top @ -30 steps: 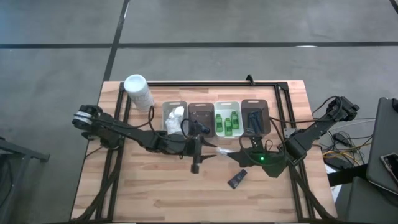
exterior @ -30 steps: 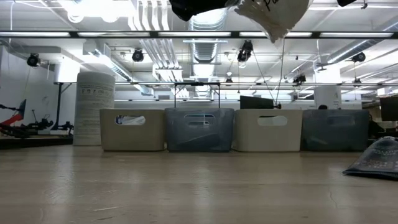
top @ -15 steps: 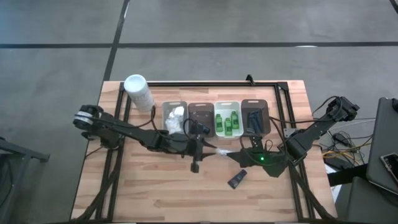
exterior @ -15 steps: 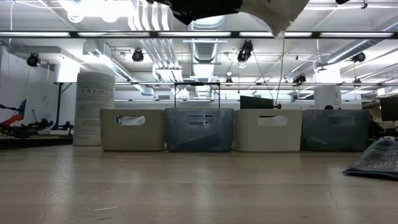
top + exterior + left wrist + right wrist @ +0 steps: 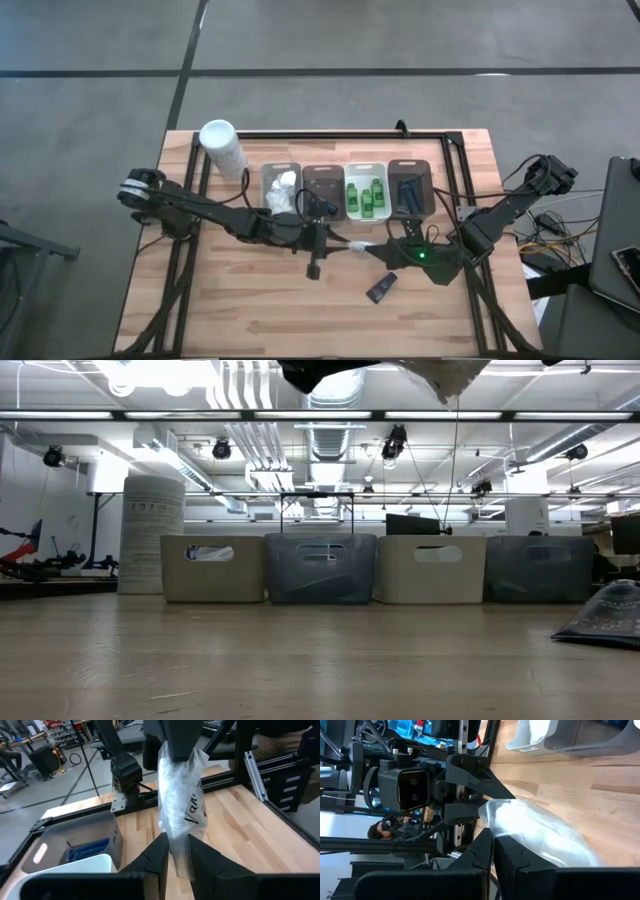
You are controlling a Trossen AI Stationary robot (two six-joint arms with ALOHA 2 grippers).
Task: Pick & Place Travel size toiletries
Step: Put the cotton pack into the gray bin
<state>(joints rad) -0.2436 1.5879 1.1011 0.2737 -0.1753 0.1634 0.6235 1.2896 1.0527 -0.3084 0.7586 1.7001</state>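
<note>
packet [image 5: 358, 245] pinched between both end effectors, midair.

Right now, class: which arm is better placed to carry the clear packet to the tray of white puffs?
Left, probably: its end effector grips the clear packet and that tray lies on its side.

Left fingers [image 5: 159, 856] and right gripper [image 5: 180, 747] both pinch a clear packet [image 5: 180, 800].
</note>
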